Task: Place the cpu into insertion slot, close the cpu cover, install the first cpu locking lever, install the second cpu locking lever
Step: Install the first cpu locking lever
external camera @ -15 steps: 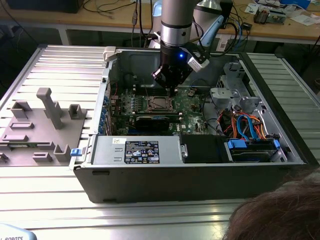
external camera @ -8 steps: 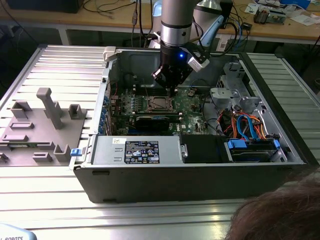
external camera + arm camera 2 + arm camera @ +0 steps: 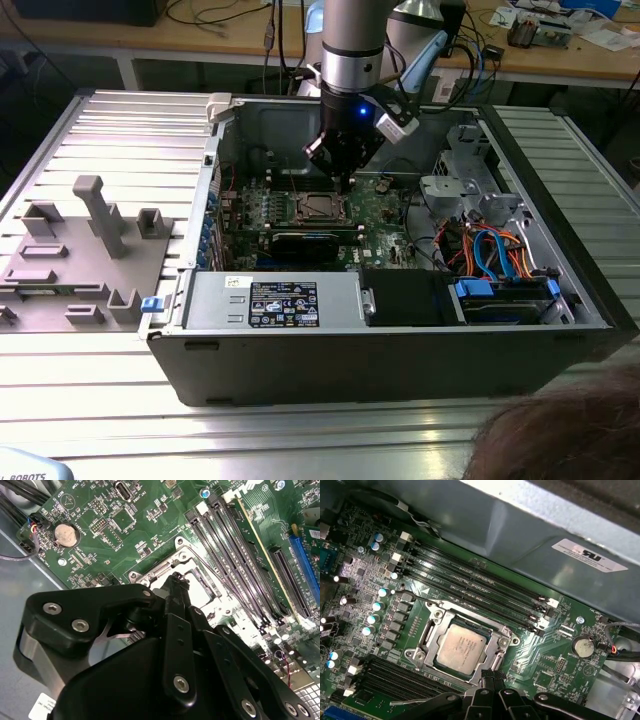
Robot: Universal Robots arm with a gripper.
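Observation:
The cpu, a small square chip with a silver-grey top, lies flat in the insertion slot on the green board inside the open computer case. The silvery cpu cover frames the chip and lies down around it. A thin metal lever rod runs along the socket side that faces the memory slots. My gripper hangs right at one edge of the socket with its black fingers together and nothing visible between them. In the exterior view the gripper stands just above the socket.
Long black memory slots lie beside the socket. A coin battery sits on the board. The case's metal wall rises close by. A power supply box, blue cables, a grey fixture plate and a person's hair are around.

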